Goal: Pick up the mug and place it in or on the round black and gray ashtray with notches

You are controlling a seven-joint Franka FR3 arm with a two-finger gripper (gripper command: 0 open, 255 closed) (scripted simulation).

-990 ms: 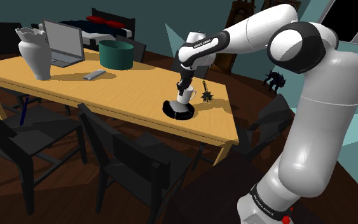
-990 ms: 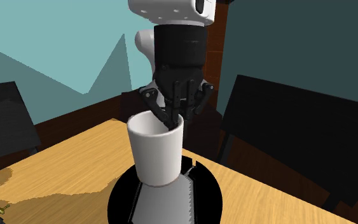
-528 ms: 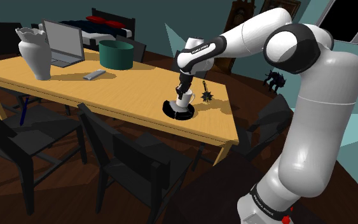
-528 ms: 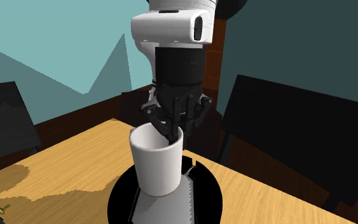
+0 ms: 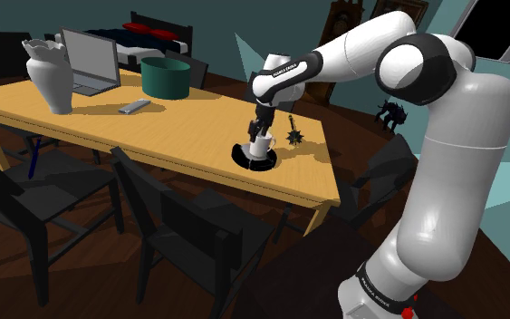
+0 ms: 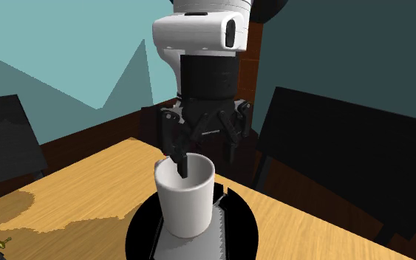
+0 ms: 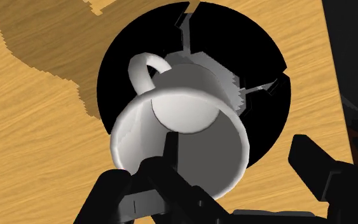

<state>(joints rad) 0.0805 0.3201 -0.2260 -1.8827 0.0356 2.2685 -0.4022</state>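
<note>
The white mug (image 6: 186,198) stood upright in the round black ashtray (image 6: 244,221) on the worktop (image 5: 153,131). The tool (image 6: 208,162) hung open over it, one finger inside the rim and the other well outside. A slanted lift could snag that inner finger on the wall and tip the mug. Whether the finger touched the wall was hard to make out.

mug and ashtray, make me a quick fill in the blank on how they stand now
1. The ____ mug stands in the round black ashtray.
2. The claw is ____, gripping nothing.
3. One claw finger is ____ the mug; the other is outside it.
Missing: white; open; inside
</note>
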